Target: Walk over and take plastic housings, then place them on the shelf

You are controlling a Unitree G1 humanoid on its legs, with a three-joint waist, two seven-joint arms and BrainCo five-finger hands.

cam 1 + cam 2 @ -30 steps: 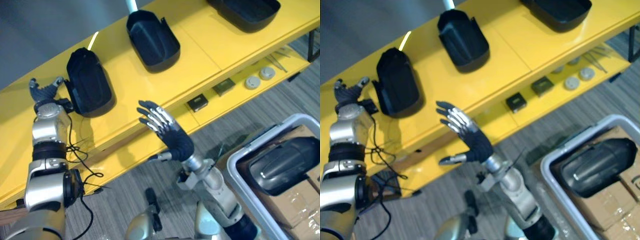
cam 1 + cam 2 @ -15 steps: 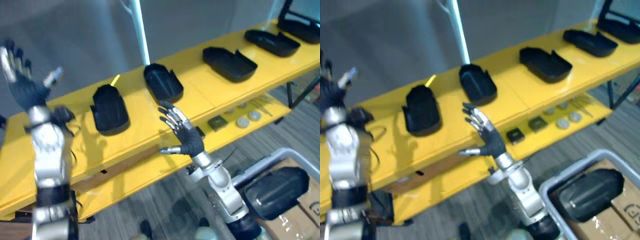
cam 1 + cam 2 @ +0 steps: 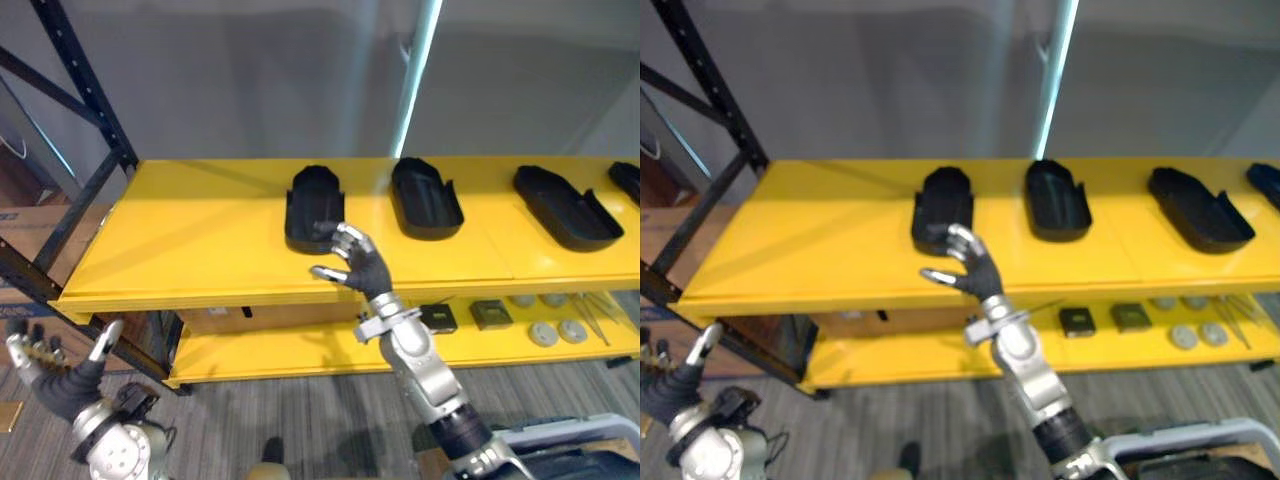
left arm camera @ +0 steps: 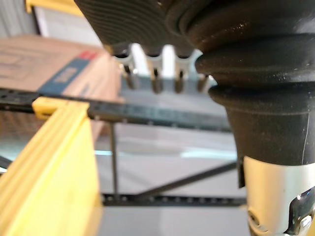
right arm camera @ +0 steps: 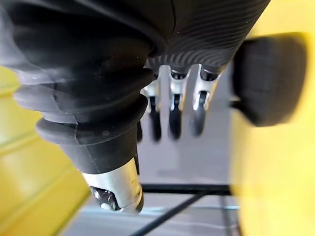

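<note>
— Housings (image 3: 425, 197), black plastic, four in a row on the top board of the yellow shelf (image 3: 180, 230), hollow sides up.
— And nearest the right hand (image 3: 362, 268)?
— Leftmost housing (image 3: 310, 200). Hand raised just before the shelf's front edge, fingertips overlapping that housing's near end in the head views. Touching or not, impossible to tell from there.
— Grasping anything?
— Nothing. Fingers (image 5: 174, 105) loosely extended, thumb apart, palm empty.
— Left hand (image 3: 62, 385)?
— Raised, in front of the shelf's left end, well apart from every housing. Fingers spread, nothing in them.
— Anything extra from the wrist views?
— From the right wrist, a blurred dark housing beside the fingertips, not between them, with yellow board next to it. From the left wrist, straight fingers, and past them a cardboard box (image 4: 59, 73) behind a black rack beam (image 4: 147, 115), plus the shelf's yellow edge close by.
— And from the head views alone?
— Small parts (image 3: 490, 313) on the shelf's lower board, under the right-hand housings.
</note>
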